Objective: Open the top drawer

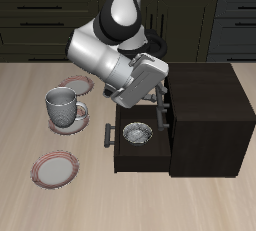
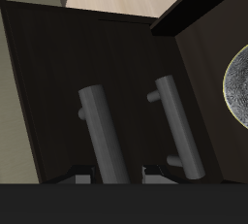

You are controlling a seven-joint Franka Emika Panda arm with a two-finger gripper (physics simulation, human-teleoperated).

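Note:
The dark brown cabinet [image 1: 205,105] stands on the table with its drawer fronts facing sideways. My gripper [image 1: 158,103] is at the top drawer's front, which my arm mostly hides in the exterior view. In the wrist view the top drawer's grey bar handle [image 2: 102,131] runs between my fingertips [image 2: 76,176], and my gripper [image 2: 116,176] is open around it. The middle drawer's handle [image 2: 174,121] shows beside it.
The lower drawer [image 1: 140,160] is pulled out, with a patterned bowl [image 1: 137,132] inside and its handle [image 1: 108,135] sticking out. A grey-white mug [image 1: 64,108] stands near two red-rimmed plates [image 1: 75,83] [image 1: 55,168]. Kitchen cabinets line the back.

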